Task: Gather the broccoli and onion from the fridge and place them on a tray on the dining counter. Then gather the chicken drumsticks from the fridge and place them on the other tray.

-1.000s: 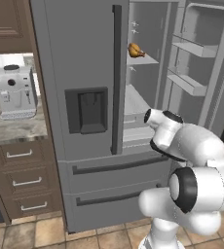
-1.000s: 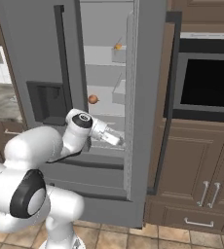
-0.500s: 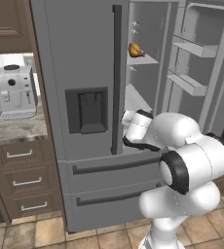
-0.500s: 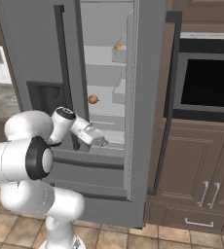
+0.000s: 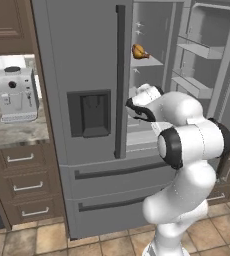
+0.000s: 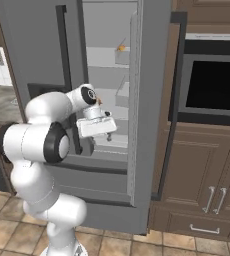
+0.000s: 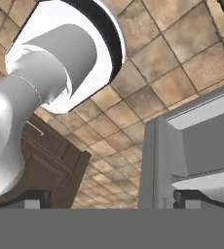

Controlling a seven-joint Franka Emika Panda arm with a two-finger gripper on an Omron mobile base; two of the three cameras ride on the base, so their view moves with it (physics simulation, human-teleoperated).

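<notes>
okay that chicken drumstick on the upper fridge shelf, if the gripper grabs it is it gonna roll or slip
Probably somewhat. The chicken drumstick looks plump at one end and tapered, so it may pivot rather than roll straight. Its glossy golden skin suggests a slippery hold. It sits toward the back of the shelf, so a nudge is unlikely to drop it.

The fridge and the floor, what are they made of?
The fridge looks like brushed grey metal: smooth, flat panels with a dull sheen, though it could be painted. The floor looks like tan-brown stone or ceramic tile, with square pieces, mottled colour and thin dark grout lines.
</notes>
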